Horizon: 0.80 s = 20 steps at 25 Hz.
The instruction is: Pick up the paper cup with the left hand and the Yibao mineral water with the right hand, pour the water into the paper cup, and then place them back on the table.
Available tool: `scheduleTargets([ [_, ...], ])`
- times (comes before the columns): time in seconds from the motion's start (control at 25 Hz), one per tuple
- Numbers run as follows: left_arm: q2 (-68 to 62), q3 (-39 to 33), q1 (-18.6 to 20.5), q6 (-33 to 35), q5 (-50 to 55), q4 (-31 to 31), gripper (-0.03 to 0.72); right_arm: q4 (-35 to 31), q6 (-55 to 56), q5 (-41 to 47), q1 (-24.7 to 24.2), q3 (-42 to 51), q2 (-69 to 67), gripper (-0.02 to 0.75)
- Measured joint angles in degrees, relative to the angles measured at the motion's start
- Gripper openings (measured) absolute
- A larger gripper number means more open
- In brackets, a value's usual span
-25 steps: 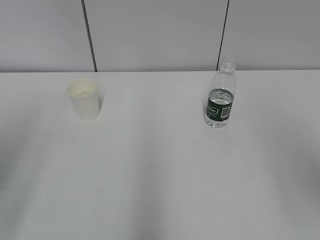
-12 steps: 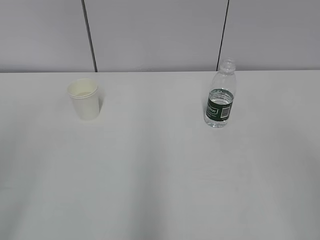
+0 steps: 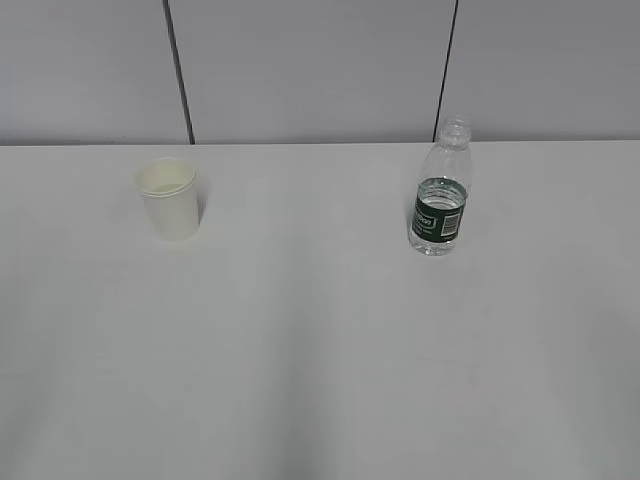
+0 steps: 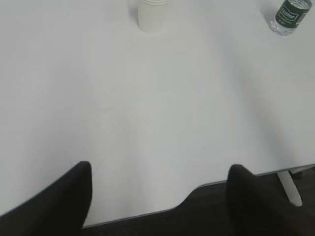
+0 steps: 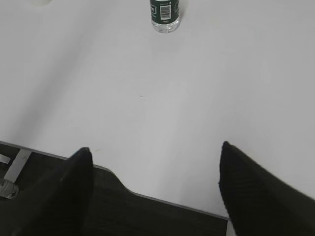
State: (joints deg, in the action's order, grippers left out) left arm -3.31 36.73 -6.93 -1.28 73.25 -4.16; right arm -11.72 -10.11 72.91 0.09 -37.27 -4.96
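The white paper cup (image 3: 170, 199) stands upright on the white table (image 3: 300, 330) at the back left; it also shows at the top of the left wrist view (image 4: 152, 15). The clear Yibao bottle (image 3: 440, 190) with its dark green label stands upright at the back right, uncapped; its lower part shows in the right wrist view (image 5: 165, 14) and the left wrist view (image 4: 289, 17). My left gripper (image 4: 160, 169) is open and empty above the table's front edge, far from the cup. My right gripper (image 5: 155, 150) is open and empty above the front edge, far from the bottle. Neither arm shows in the exterior view.
A grey panelled wall (image 3: 320, 70) stands behind the table. The table's front edge (image 4: 147, 214) and dark floor lie under both grippers. A white table leg (image 4: 290, 189) shows at the lower right of the left wrist view.
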Motion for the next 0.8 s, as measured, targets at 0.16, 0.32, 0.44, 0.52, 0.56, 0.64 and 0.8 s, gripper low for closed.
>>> scheduleTargets([
  [0.16,4.07,-2.26,0.00,0.07,0.46,0.04,0.501,0.12,0.00,0.13,0.00,2.43,4.44,0.586],
  [0.32,4.34,-3.16,0.00,0.36,0.51,0.11,0.489,0.12,-0.13,0.13,0.00,3.98,6.05,0.585],
  [0.44,4.41,-3.22,0.00,1.28,0.51,0.50,0.485,0.34,-0.56,0.13,0.00,5.22,6.05,0.585],
  [0.52,4.41,-3.44,0.00,1.81,0.05,0.67,0.485,0.63,-0.71,-0.26,0.00,6.31,6.05,0.585],
  [0.56,4.41,-3.75,0.00,1.88,-0.94,0.87,0.485,0.85,-0.71,-1.08,0.00,6.63,6.05,0.585],
  [0.64,4.41,-4.09,0.00,2.09,-3.00,0.91,0.485,0.86,-0.80,-4.29,0.00,7.66,6.05,0.585],
  [0.8,4.41,-5.73,0.00,2.50,-7.74,1.35,0.485,1.05,-0.94,-6.14,0.00,8.74,6.05,0.585],
])
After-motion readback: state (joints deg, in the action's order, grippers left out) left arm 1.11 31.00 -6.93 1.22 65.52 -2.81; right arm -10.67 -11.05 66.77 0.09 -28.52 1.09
